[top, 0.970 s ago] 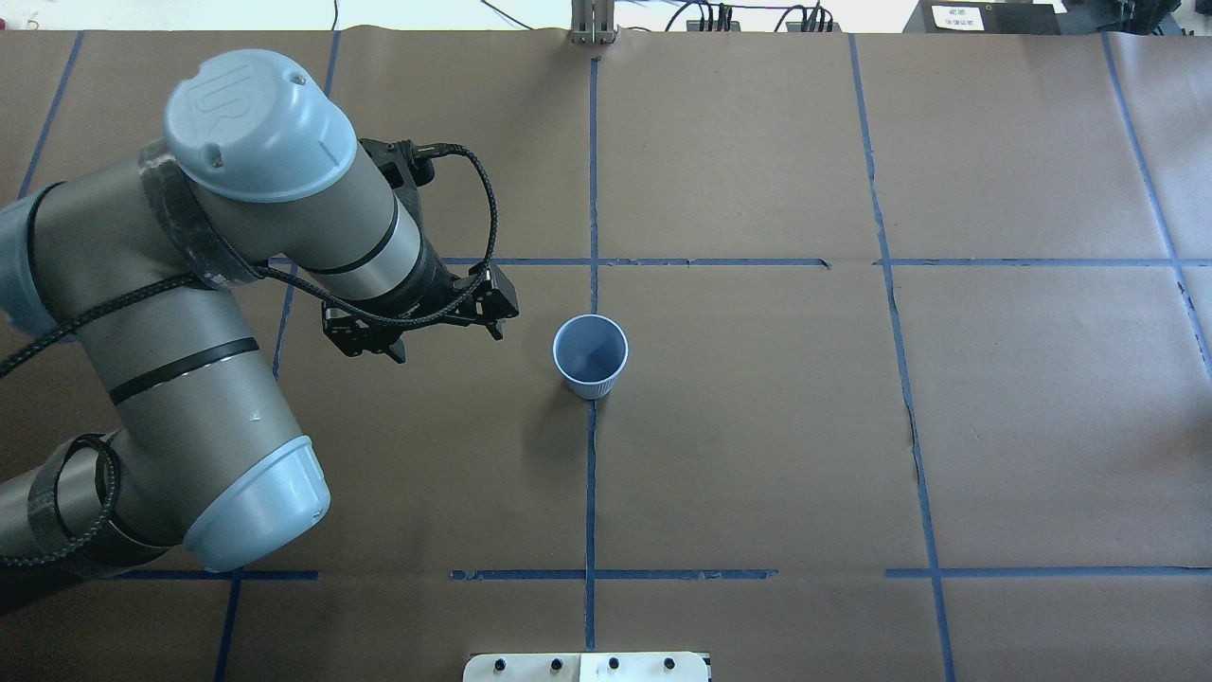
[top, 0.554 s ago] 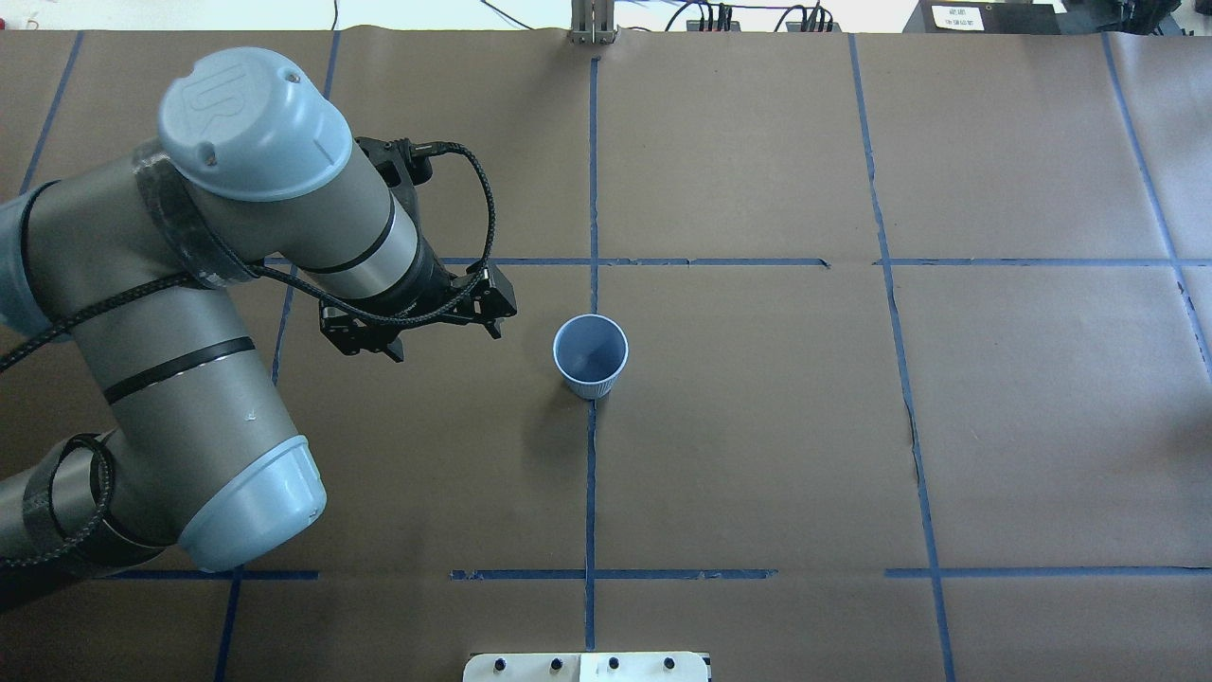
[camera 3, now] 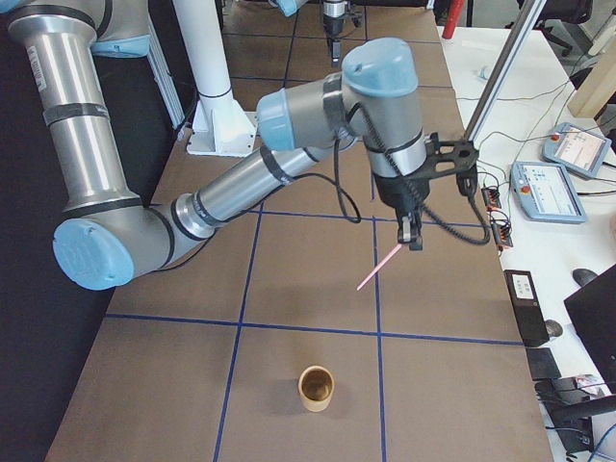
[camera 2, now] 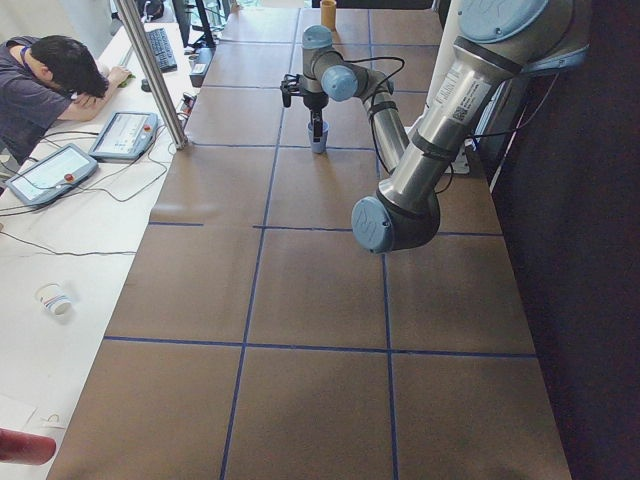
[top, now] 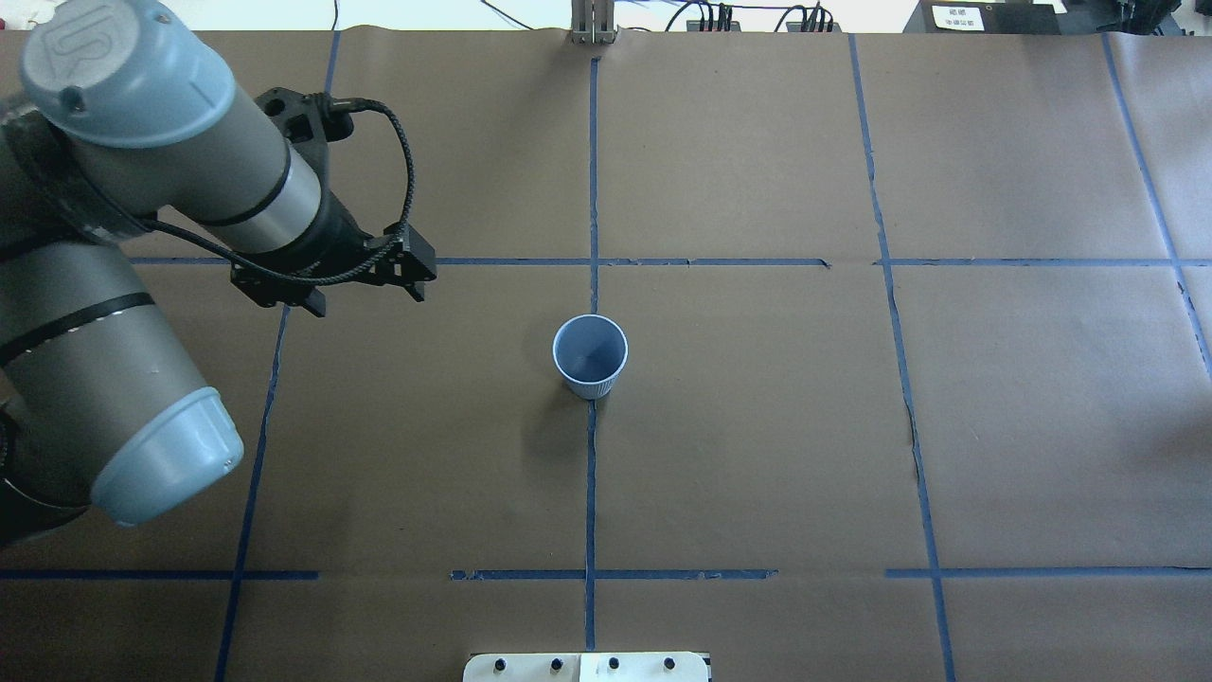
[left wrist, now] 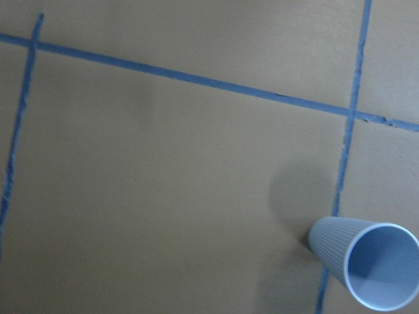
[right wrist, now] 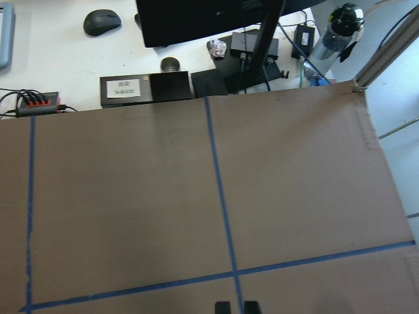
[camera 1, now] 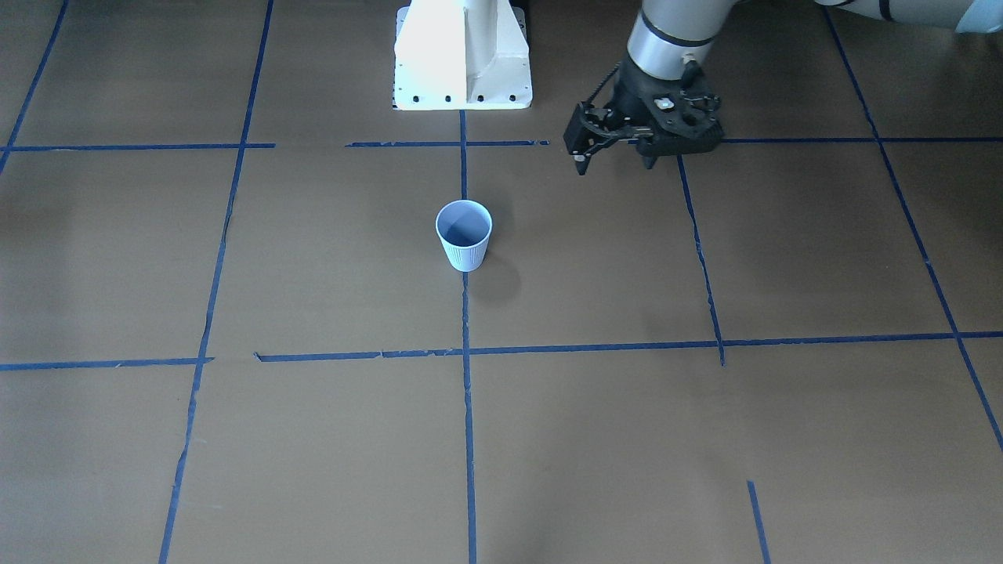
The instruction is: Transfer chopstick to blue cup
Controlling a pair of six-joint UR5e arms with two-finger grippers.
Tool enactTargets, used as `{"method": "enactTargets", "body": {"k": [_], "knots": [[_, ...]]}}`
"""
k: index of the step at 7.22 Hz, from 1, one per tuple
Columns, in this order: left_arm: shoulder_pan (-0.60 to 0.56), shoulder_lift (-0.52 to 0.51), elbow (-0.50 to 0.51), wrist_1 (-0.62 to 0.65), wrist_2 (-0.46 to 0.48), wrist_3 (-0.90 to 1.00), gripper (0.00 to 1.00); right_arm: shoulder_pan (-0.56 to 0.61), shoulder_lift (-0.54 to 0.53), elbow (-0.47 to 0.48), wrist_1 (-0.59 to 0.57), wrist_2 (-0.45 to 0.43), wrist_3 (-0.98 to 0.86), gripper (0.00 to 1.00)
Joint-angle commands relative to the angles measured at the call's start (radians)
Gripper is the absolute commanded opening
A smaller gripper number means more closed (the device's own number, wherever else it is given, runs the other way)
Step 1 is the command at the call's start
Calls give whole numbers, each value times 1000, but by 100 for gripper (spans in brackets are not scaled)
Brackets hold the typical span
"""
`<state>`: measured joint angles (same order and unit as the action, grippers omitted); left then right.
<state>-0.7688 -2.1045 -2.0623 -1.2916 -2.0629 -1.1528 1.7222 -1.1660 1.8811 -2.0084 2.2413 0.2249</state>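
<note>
Pulled back since a second ago toward the desk's left edge and far side: left gripper [top: 367, 298], now well apart from the blue cup [top: 590, 355], fingers spread wide with nothing between them. Standing upright near the desk's middle, on the centre tape line: that one blue cup (empty inside, going by the left wrist view). Over the desk's right end, pinched at its upper end by the right gripper [camera 3: 412, 241]: one pink chopstick [camera 3: 378, 269], slanting down from the fingertips, lower end free in the air. Near the right edge, one tan cup [camera 3: 316, 387], upright. Counted: two grippers, two cups, one chopstick.
</note>
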Motion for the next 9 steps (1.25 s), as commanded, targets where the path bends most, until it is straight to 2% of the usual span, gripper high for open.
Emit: {"method": "enactTargets", "body": {"k": [1,2,3,5,6,8,9], "knots": [[-140,122,-28,2,-61,204,100,-232,141,24,-23,-6,309,2],[-230,176,-30,2,-124,329,100,-290,202,29,-27,-3,385,2],[-300,231,-32,2,-146,422,100,-379,244,33,-26,-44,463,2],[-416,326,-29,3,-157,623,100,-612,372,21,-26,-214,659,2],[-469,366,-21,2,-175,710,100,-668,434,23,-27,-257,715,2],[-568,428,-10,2,-178,871,100,-777,520,29,-27,-288,871,2],[-599,434,13,2,-178,919,100,-870,570,20,-29,-361,931,3]]}}
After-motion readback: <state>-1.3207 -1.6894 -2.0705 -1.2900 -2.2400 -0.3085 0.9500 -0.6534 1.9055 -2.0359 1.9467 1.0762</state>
